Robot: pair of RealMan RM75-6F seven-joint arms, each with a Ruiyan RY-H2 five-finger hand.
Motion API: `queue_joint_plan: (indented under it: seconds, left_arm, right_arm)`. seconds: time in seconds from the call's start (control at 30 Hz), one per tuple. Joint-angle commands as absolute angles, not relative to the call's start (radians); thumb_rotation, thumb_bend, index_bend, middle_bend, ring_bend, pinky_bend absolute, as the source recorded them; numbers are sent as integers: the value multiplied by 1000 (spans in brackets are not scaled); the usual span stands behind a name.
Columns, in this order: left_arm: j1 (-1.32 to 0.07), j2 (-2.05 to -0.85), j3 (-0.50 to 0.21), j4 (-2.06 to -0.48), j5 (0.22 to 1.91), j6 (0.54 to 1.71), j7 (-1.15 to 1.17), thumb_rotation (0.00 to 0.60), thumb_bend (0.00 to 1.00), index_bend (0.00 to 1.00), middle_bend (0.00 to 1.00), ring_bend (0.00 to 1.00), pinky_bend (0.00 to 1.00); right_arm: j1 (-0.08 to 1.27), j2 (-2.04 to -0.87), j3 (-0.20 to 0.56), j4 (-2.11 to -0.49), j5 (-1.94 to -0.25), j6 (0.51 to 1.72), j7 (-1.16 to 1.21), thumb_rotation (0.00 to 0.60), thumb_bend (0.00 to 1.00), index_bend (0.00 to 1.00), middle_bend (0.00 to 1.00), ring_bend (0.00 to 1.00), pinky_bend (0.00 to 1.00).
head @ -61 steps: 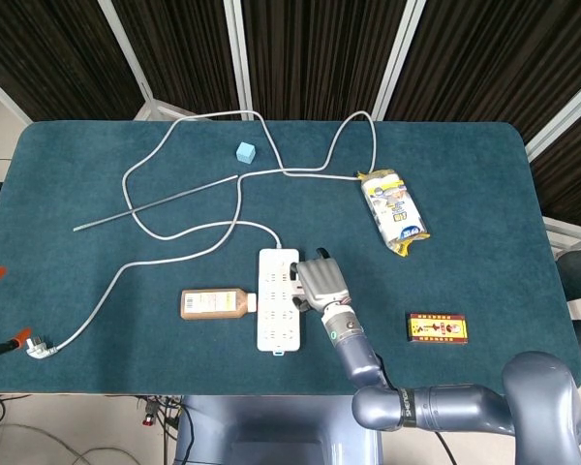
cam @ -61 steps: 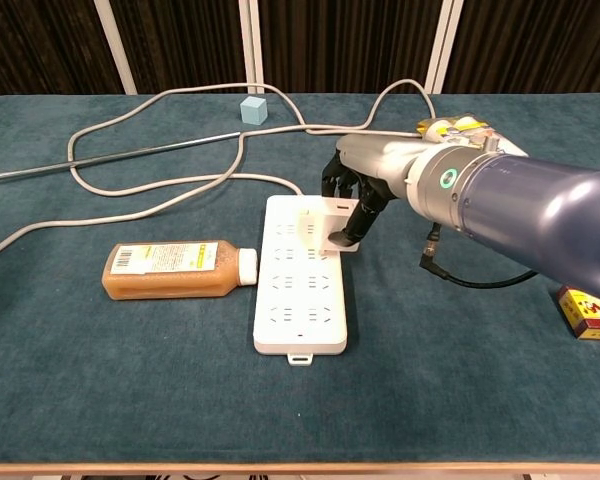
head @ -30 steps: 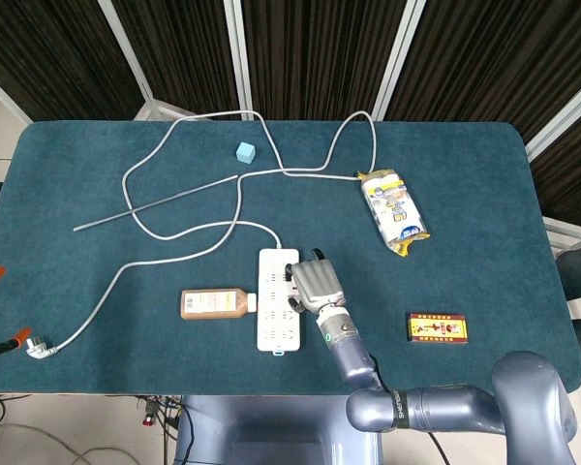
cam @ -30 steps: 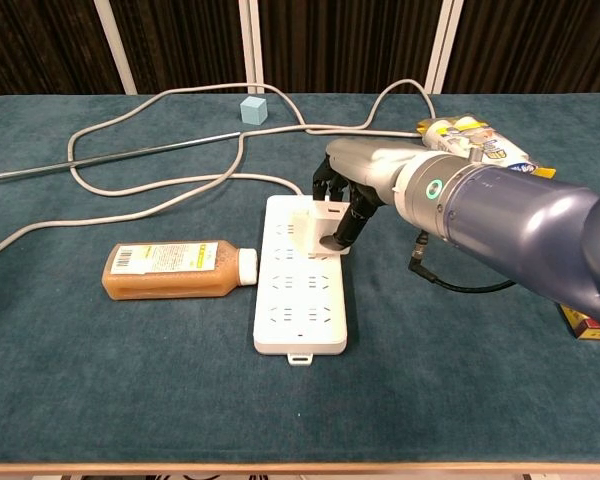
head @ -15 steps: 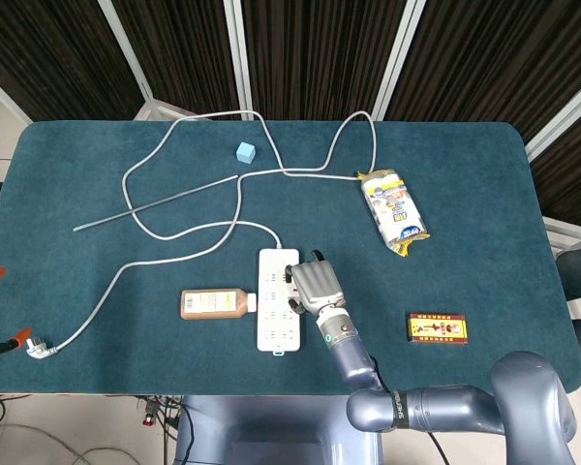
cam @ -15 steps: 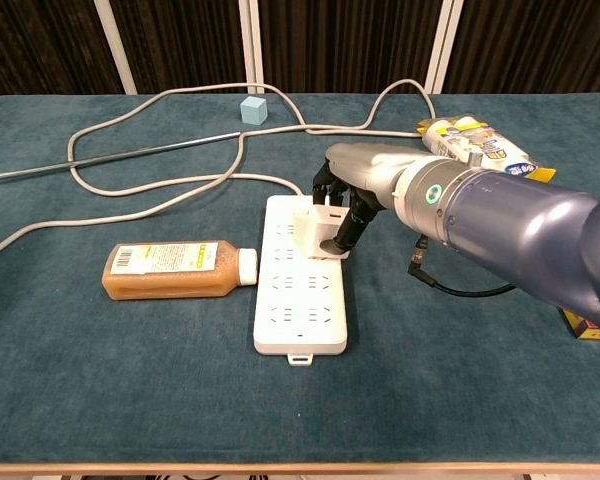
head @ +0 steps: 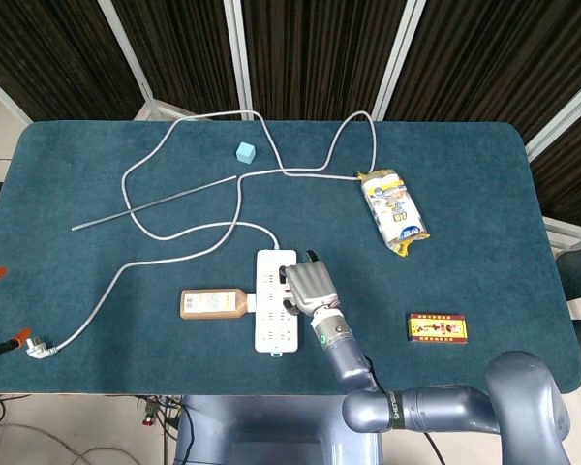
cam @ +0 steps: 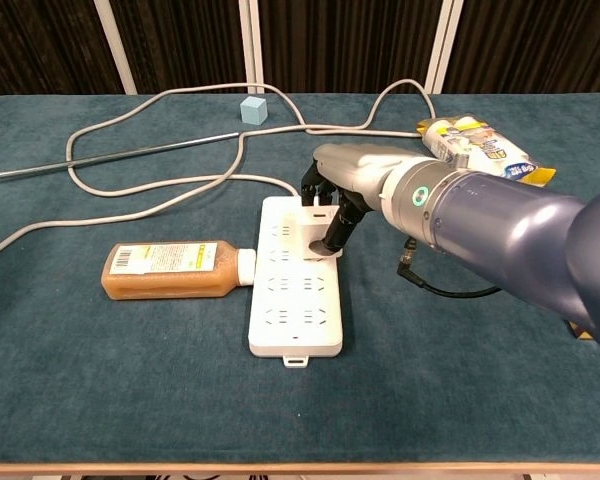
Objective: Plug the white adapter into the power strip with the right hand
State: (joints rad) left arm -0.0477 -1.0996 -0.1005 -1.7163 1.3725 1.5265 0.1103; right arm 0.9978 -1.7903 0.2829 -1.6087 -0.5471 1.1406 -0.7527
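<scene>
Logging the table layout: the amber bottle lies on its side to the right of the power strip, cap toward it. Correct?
Not quite: in the head view the amber bottle lies to the left of the power strip, not the right. Its cap does point toward the strip.

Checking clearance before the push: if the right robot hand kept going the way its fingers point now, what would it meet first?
Most likely the power strip: the right robot hand holds the white adapter on its top face.

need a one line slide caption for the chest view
Right hand holds the white adapter on the power strip, beside an amber bottle.
</scene>
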Motion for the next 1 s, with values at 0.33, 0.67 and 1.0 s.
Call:
queue_joint_plan:
  seconds: [0.33,0.67,1.0]
  left_arm:
    - [-48,-1098,-100,-1717,1372,1526,110,600,90,193,0,0,0]
    - [-48,-1099,-100,-1717,1372,1526,112,600,90,194,0,0,0]
    - [-47,-1099,-102,-1717,1371,1529,110,600,90,194,0,0,0]
  right_arm:
    - [1000,-1800,280,-1597,-541,1137,-757,600,517,751,597,469,144]
    - [1001,-1804,279,-1590,-542,1130,-756,600,517,755,598,470,144]
    - [1004,-1814,278,-1573,-535,1120,-757,600,517,760,600,471,144]
